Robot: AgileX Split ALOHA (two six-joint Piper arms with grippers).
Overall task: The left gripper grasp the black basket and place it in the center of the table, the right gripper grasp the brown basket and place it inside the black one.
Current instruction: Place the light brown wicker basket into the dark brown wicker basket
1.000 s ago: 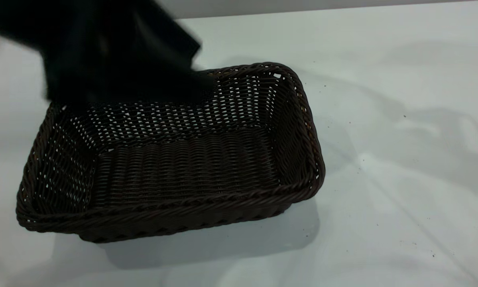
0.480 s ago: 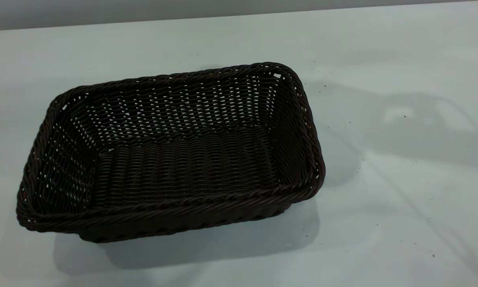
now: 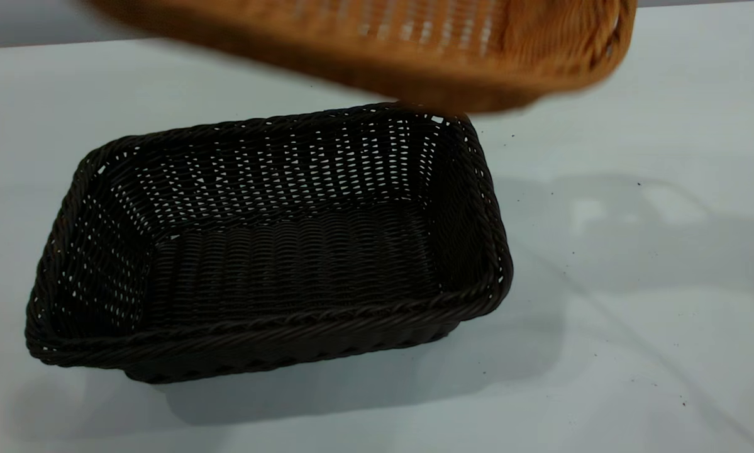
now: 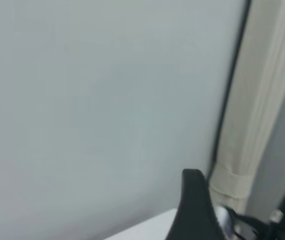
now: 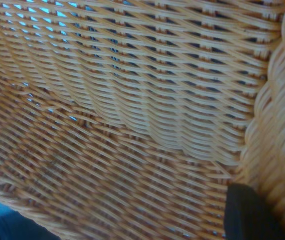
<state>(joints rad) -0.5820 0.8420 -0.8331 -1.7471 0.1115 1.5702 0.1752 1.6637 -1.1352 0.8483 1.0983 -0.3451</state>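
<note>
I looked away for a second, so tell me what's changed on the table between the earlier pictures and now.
The brown basket has come into the exterior view, held in the air over the far rim of the black basket. A second ago a dark arm was over the black basket's far left rim; half a second ago it had gone. The black basket has not moved on the table and is still empty.

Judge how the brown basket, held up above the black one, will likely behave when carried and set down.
The brown basket probably stays stiff: its woven walls keep their shape in the air. It is likely light for its size, since the weave is open. Its ribbed wicker should grip rather than slip. Its flat bottom should sit steadily inside the black basket.
</note>
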